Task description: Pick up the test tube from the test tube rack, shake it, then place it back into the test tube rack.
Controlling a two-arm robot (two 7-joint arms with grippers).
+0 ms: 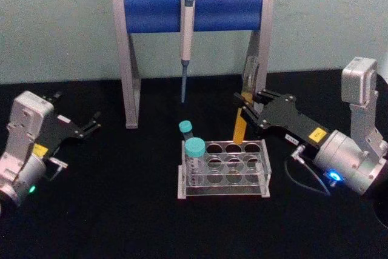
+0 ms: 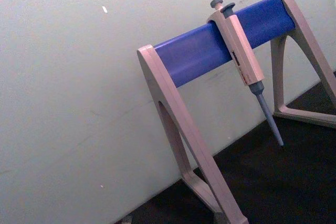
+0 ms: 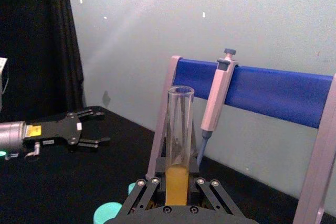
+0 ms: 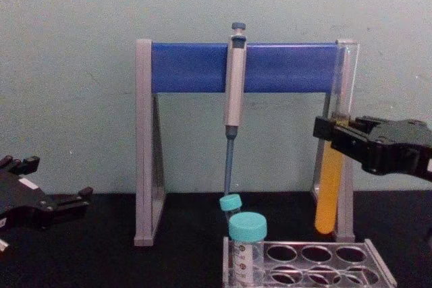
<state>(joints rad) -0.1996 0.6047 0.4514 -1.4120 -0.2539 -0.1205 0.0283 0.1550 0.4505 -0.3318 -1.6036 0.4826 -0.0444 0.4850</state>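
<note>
1. Right gripper [image 1: 244, 106] clamps the tube [image 1: 239, 128] upright at mid-height, above the rear right corner of the rack [image 1: 224, 193], its base clear of the holes.
2. Left gripper [image 1: 92, 124], fingers spread and empty, hangs at far left, well apart from the rack.

Soft, even, diffuse lighting; pale wall [image 1: 60, 28] bright, black tabletop [image 1: 121, 210] dark; faint shadow under pipette stand [image 2: 199, 51] bar.

Test tube rack [image 4: 333, 255] front off-frame only in chest view
</note>
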